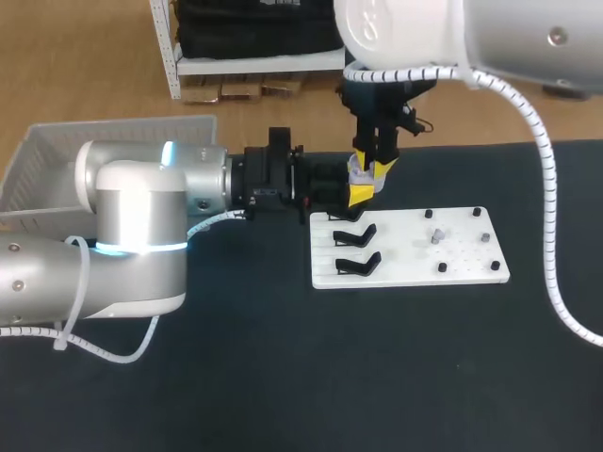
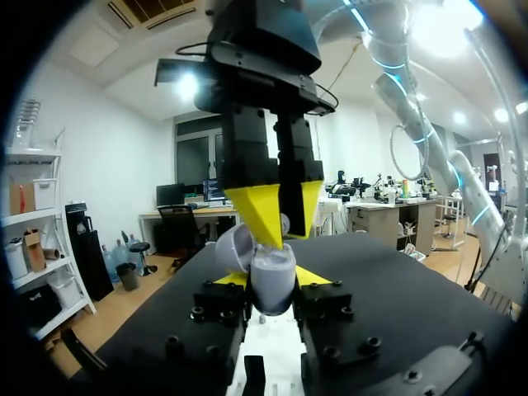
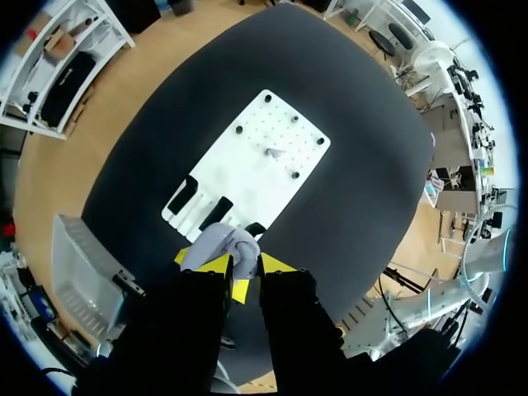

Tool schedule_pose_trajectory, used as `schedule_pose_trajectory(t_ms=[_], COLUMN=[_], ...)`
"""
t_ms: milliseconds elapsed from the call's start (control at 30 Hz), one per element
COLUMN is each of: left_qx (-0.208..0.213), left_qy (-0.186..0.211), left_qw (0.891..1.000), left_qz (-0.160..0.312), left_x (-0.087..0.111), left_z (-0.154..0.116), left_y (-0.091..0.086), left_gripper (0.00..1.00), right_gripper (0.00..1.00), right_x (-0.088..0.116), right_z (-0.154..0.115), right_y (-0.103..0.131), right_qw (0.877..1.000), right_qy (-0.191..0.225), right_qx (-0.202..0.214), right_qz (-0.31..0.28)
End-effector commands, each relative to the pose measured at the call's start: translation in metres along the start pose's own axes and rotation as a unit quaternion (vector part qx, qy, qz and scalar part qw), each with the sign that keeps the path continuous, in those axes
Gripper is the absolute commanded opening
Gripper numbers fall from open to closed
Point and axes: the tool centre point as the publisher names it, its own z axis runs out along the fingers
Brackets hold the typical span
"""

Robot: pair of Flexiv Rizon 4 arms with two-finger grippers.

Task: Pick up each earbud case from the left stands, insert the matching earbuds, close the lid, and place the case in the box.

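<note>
A pale grey earbud case (image 2: 276,280) with its lid (image 2: 233,247) swung open sits between the yellow tips of my left gripper (image 2: 272,287), which is shut on it just above the white board's (image 1: 452,259) left edge. My right gripper (image 2: 285,224) comes straight down onto the open case, its tips pinched on a small grey earbud (image 2: 285,221) at the case's mouth. In the head view the case (image 1: 356,170) shows between both grippers; the right gripper (image 1: 373,179) hangs over it. One more grey earbud (image 1: 435,235) stands among the board's pegs.
Three empty black stands (image 1: 354,234) (image 1: 358,264) sit on the board's left part, and several black pegs (image 1: 481,213) on its right part. A white basket (image 1: 57,155) stands at the table's far left. Dark tabletop (image 1: 377,367) lies in front of the board.
</note>
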Motion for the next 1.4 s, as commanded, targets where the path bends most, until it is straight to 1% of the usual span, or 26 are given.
schedule_pose_trajectory(t_ms=[33, 300, 333, 400, 467, 667, 767, 833, 900, 933, 967, 1000, 1033, 1067, 1100, 1133, 1167, 1200, 1267, 1300, 1333, 1367, 1400], left_qx=[-0.004, -0.004, -0.004, -0.004, -0.004, -0.004, -0.004, -0.004, -0.004, -0.004, -0.004, -0.004, -0.004, -0.004, -0.004, -0.004, -0.004, -0.004, -0.004, -0.004, -0.004, -0.004, -0.004], left_qy=[-0.003, -0.003, -0.003, -0.003, -0.003, -0.003, -0.003, -0.003, -0.003, -0.003, -0.003, -0.003, -0.003, -0.003, -0.003, -0.003, -0.003, -0.003, -0.003, -0.003, -0.003, -0.003, -0.003], left_qw=[1.000, 1.000, 1.000, 1.000, 1.000, 1.000, 1.000, 1.000, 1.000, 1.000, 1.000, 1.000, 1.000, 1.000, 1.000, 1.000, 1.000, 1.000, 1.000, 1.000, 1.000, 1.000, 1.000], left_qz=[0.003, 0.003, 0.003, 0.003, 0.003, 0.003, 0.003, 0.003, 0.003, 0.003, 0.003, 0.003, 0.003, 0.003, 0.003, 0.003, 0.003, 0.003, 0.003, 0.003, 0.003, 0.003, 0.003], left_x=[0.001, 0.001, 0.001, 0.001, 0.001, 0.001, 0.001, 0.001, 0.001, 0.001, 0.001, 0.001, 0.001, 0.001, 0.001, 0.001, 0.001, 0.001, 0.001, 0.001, 0.001, 0.001, 0.001], left_z=[0.000, 0.000, 0.000, 0.000, 0.000, 0.000, 0.000, 0.000, 0.000, 0.000, 0.000, 0.000, 0.000, 0.000, 0.000, 0.000, 0.000, 0.000, 0.000, 0.000, 0.000, 0.000, 0.000], left_y=[-0.001, -0.001, -0.001, -0.001, -0.001, -0.001, -0.001, -0.001, -0.001, -0.001, -0.001, -0.001, -0.001, -0.001, -0.001, -0.001, -0.001, -0.001, -0.001, -0.001, -0.001, -0.001, -0.001], left_gripper=[0.00, 0.00, 0.00, 0.00, 0.00, 0.00, 0.00, 0.00, 0.00, 0.00, 0.00, 0.00, 0.00, 0.00, 0.00, 0.00, 0.00, 0.00, 0.00, 0.00, 0.00, 0.00, 0.00], right_gripper=[0.00, 0.00, 0.05, 0.21, 0.27, 0.28, 0.28, 0.28, 0.30, 0.32, 0.36, 0.40, 0.49, 0.49, 0.47, 0.46, 0.46, 0.46, 0.49, 0.53, 0.78, 0.98, 1.00], right_x=[-0.001, -0.001, -0.001, 0.000, 0.000, 0.002, 0.006, 0.010, 0.015, 0.017, 0.017, 0.017, 0.016, 0.015, 0.014, 0.013, 0.012, 0.010, 0.007, 0.005, 0.004, 0.001, -0.002], right_z=[0.002, 0.004, 0.003, 0.002, 0.001, -0.002, -0.006, -0.011, -0.015, -0.016, -0.017, -0.016, -0.015, -0.014, -0.013, -0.013, -0.013, -0.012, -0.012, -0.012, -0.013, -0.013, -0.013], right_y=[0.003, 0.003, 0.002, 0.002, 0.001, -0.001, -0.006, -0.013, -0.021, -0.025, -0.030, -0.035, -0.040, -0.045, -0.049, -0.054, -0.058, -0.062, -0.069, -0.072, -0.075, -0.078, -0.081], right_qw=[1.000, 1.000, 1.000, 1.000, 1.000, 1.000, 1.000, 0.999, 0.997, 0.995, 0.993, 0.991, 0.988, 0.985, 0.984, 0.981, 0.978, 0.976, 0.967, 0.962, 0.957, 0.954, 0.945], right_qy=[0.001, 0.002, 0.002, 0.001, 0.000, -0.001, -0.004, -0.011, -0.031, -0.042, -0.051, -0.047, -0.046, -0.045, -0.052, -0.057, -0.052, -0.056, -0.062, -0.066, -0.064, -0.067, -0.059], right_qx=[0.005, 0.007, 0.006, 0.005, 0.004, 0.000, -0.005, -0.021, -0.041, -0.055, -0.065, -0.079, -0.097, -0.111, -0.112, -0.124, -0.136, -0.144, -0.159, -0.164, -0.169, -0.175, -0.185], right_qz=[-0.001, -0.001, -0.002, -0.002, -0.002, -0.003, -0.013, -0.029, -0.060, -0.072, -0.082, -0.101, -0.106, -0.122, -0.129, -0.135, -0.148, -0.156, -0.189, -0.210, -0.229, -0.232, -0.262])
